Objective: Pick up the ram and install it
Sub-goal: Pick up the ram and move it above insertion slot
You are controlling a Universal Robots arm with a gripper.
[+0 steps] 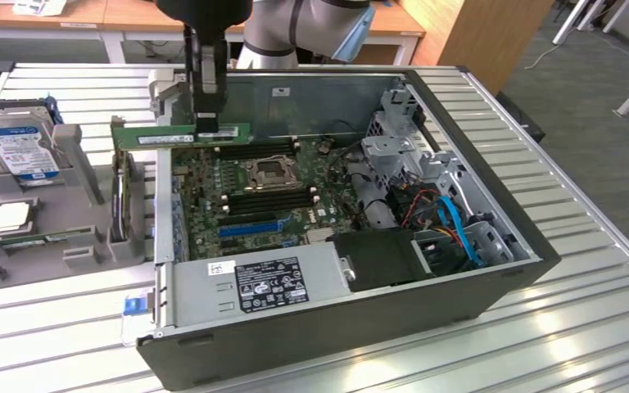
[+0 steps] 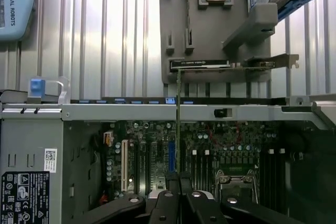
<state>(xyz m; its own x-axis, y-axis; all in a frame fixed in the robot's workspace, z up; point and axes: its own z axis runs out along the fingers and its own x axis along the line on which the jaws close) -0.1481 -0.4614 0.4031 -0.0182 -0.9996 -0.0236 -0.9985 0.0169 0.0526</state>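
Fingers (image 1: 215,128) (image 2: 173,183): black, closed tight on the long, thin green circuit-board ram stick (image 1: 161,136) (image 2: 178,129), gripping it near its 3 o'clock end in the exterior view.

Ram stick: carried level and on edge, in the air over the 12 o'clock part of the green motherboard (image 1: 251,196), and not seated in a slot. Its 9 o'clock end overhangs the side wall of the open dark tower computer case (image 1: 490,274).

A grey labelled power supply box (image 1: 260,282) lies at 6 o'clock of the motherboard. A grey plastic parts holder (image 1: 74,241) stands just beside the case at its 9 o'clock. It carries a blue-labelled hard drive (image 1: 14,147) and a dark expansion card (image 1: 121,201) set on edge. Case and holder rest on the ribbed metal table (image 1: 588,327).
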